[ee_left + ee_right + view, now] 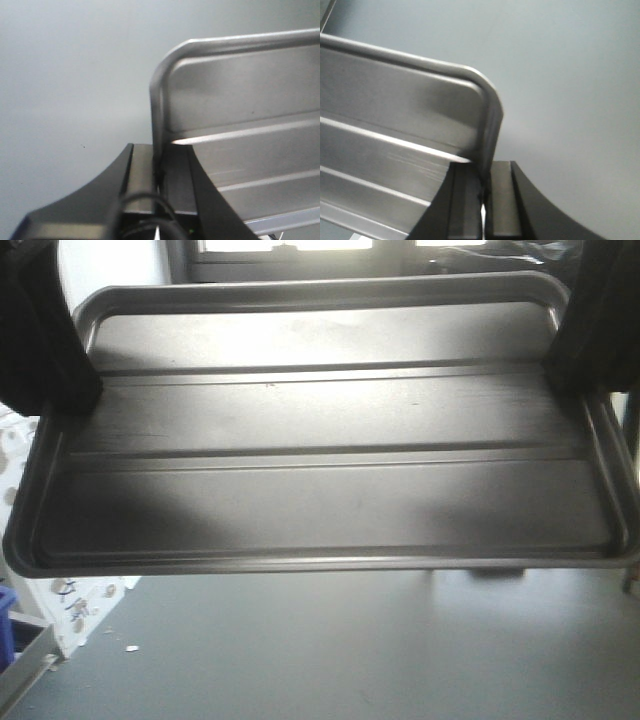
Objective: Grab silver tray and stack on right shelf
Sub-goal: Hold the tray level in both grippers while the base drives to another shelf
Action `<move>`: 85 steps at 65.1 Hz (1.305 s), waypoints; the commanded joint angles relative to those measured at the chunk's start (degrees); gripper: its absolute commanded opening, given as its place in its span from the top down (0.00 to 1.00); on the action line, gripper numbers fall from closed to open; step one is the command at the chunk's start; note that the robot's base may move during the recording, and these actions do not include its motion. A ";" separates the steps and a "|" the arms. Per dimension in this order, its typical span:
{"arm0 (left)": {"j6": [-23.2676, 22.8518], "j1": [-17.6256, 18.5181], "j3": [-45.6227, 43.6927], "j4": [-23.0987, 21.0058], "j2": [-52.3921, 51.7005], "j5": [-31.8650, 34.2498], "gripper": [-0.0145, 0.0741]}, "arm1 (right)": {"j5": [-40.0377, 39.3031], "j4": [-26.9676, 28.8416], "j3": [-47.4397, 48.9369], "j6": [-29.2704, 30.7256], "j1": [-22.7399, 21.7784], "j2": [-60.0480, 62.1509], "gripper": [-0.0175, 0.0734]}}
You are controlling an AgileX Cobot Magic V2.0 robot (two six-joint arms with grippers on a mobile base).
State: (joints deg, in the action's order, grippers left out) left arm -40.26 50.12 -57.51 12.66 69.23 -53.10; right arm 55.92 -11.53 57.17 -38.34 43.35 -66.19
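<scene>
The silver tray (330,440) over table (350,660), left gripper (160,167), right gripper (485,195) at its ends

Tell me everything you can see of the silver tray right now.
The silver tray is a rectangular metal tray with rounded corners, a low raised rim and two long parallel ridges across its brushed base. It is empty and held up off the grey surface, long side across the front view, inside facing the camera. The left gripper pinches the rim on one short side and the right gripper the opposite one, each near a far corner. Nothing else visibly touches it.
</scene>
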 commanded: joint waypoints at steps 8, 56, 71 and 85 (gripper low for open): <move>1.12 0.45 -1.76 2.22 -1.24 -0.45 0.94 | -1.94 -2.85 1.46 1.06 -0.18 1.27 0.74; 1.12 0.45 -1.76 2.22 -1.24 -0.45 0.94 | -1.72 -2.85 1.46 1.06 -0.18 1.27 0.74; 1.12 0.45 -1.76 2.22 -1.24 -0.45 0.94 | -1.72 -2.85 1.46 1.06 -0.18 1.27 0.74; 1.12 0.45 -1.76 2.22 -1.24 -0.45 0.94 | -1.72 -2.85 1.46 1.06 -0.18 1.27 0.74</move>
State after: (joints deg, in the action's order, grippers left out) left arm -40.26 50.12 -57.51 12.77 69.23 -53.13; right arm 55.92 -11.64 57.17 -38.34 43.35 -66.19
